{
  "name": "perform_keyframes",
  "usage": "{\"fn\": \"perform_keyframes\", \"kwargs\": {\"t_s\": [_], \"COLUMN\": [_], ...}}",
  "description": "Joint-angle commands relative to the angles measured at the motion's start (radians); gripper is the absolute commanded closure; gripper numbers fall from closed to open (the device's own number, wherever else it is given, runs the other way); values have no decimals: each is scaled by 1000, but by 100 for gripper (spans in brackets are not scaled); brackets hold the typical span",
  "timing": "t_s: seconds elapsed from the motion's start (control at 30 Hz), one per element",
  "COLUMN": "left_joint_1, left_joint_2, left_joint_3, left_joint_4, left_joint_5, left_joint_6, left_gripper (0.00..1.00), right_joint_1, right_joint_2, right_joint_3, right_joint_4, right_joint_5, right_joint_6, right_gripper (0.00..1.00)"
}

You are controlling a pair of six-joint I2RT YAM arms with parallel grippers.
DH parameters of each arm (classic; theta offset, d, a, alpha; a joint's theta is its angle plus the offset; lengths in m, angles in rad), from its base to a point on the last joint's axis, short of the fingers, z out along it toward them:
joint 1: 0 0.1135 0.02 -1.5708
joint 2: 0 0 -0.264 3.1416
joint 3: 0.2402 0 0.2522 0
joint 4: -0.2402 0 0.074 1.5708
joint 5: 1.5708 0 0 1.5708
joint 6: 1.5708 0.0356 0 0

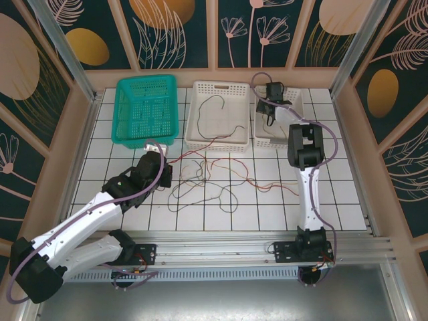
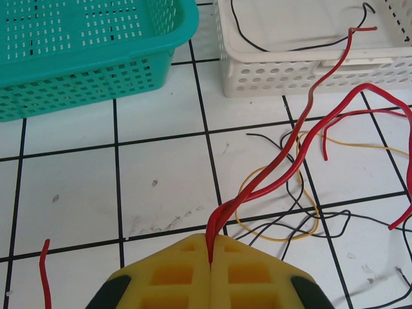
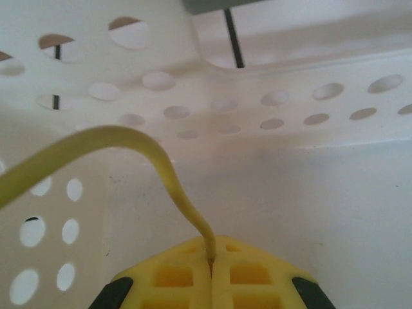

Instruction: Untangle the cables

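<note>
Table w/ three baskets along the far edge: green basket left, middle white basket, right white basket. The cables lie as a loose tangle on the tiles in front of the middle one, plus a dark strand inside it.

Left gripper is pressed together on red cable, prob. two strands, hard to say. The red runs away from the jaws, far and to the right, into the tangle. I'd pull back-left. Left arm is nearer.

Right gripper is down in the right white basket, pinching a yellow cable.
</note>
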Motion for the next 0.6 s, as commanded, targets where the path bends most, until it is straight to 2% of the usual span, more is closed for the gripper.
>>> {"fn": "perform_keyframes", "kwargs": {"t_s": [0.0, 0.27, 0.57], "left_joint_1": [6, 7, 6], "left_joint_2": [2, -1, 2], "left_joint_3": [0, 0, 0], "left_joint_4": [17, 17, 18], "left_joint_5": [6, 7, 9], "left_joint_6": [22, 20, 22], "left_gripper": [100, 100, 100], "right_joint_1": [-29, -47, -80], "right_joint_2": [-78, -164, -151], "right_joint_3": [-47, -143, -118], "right_joint_4": [-32, 12, -111], "right_joint_5": [38, 7, -15], "right_joint_6": [47, 76, 166], "right_gripper": [100, 100, 100]}}
